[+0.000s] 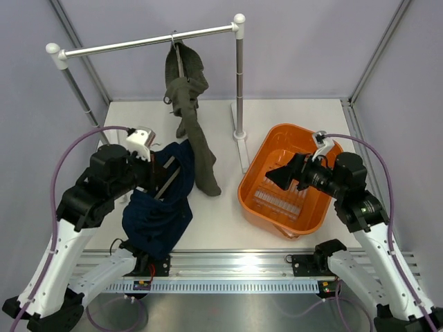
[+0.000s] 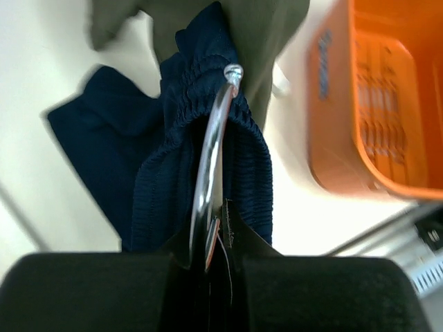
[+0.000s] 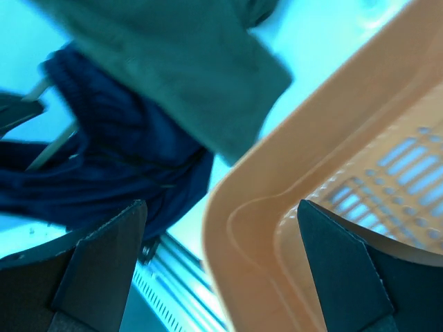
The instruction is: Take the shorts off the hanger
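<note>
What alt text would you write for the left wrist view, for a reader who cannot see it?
The left gripper is shut on a metal hanger with the gathered waistband of navy shorts bunched around it. Olive-green fabric hangs behind, and an orange basket sits to the right.

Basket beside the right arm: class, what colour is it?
Orange. The basket shows best in the top external view.

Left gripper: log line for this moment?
left gripper shut on hanger | navy shorts on hanger | olive garment hanging from rail | right gripper open over orange basket
</note>
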Tool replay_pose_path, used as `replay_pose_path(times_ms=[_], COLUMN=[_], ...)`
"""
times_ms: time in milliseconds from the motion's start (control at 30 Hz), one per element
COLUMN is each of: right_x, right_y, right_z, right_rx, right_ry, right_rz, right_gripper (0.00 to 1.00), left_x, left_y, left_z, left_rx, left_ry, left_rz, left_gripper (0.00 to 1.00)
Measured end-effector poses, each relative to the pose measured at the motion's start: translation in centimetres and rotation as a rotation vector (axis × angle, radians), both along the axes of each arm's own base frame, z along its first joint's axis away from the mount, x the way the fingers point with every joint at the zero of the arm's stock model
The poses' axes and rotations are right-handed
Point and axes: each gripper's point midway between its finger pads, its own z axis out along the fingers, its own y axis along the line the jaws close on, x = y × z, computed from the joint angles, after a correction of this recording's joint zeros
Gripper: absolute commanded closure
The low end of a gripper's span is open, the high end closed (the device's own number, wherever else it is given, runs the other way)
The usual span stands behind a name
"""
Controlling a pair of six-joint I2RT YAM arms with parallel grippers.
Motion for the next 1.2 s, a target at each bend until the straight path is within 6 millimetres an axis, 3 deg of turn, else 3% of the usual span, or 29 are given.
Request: replay_pose_path(times_ms=[167,367,533,667,833,1100,1133,1200], right_x=[-1.1,-1.9,-2.4,-2.5,-1.9,-0.1,0.1,0.5], right_y=[3.8,7.9,10.8,12.4,13.9,14.9,15.0,15.0], right_z=[0.2,-1.0,-1.4,-1.0,-1.3,-4.7,-5.0,-5.4], right_rx=[-0.017,-0.068,-0.118,-0.145,-0.196,-0.307,-0.318,-0.338], right_ry=[0.009,0.054,0.059,0.045,0.041,0.088,0.093,0.095], right_rz=[0.127,0.204,0.225,0.216,0.181,0.12,0.114,0.1], right_gripper=[0.07,0.11,0.14,0.14,0.17,0.21,0.24,0.38], left_x=[-1.1,-3.1,-2.8,-1.9,-1.2,-1.1,-1.1,-1.2], left_y=[-3.3,-8.0,-10.7,-11.5,-11.8,-12.2,-12.2,-12.2], left_z=[-2.3,-3.5,-4.8,-5.1,-3.9,-2.6,-2.6,-2.6], left_rx=[0.004,0.049,0.121,0.145,0.133,0.113,0.113,0.114], left_ry=[0.081,0.114,0.141,0.133,0.1,0.07,0.07,0.069], left_rz=[-0.145,-0.321,-0.351,-0.332,-0.31,-0.314,-0.314,-0.315], left_gripper=[1.0,1.0,1.0,1.0,1.0,1.0,1.0,1.0])
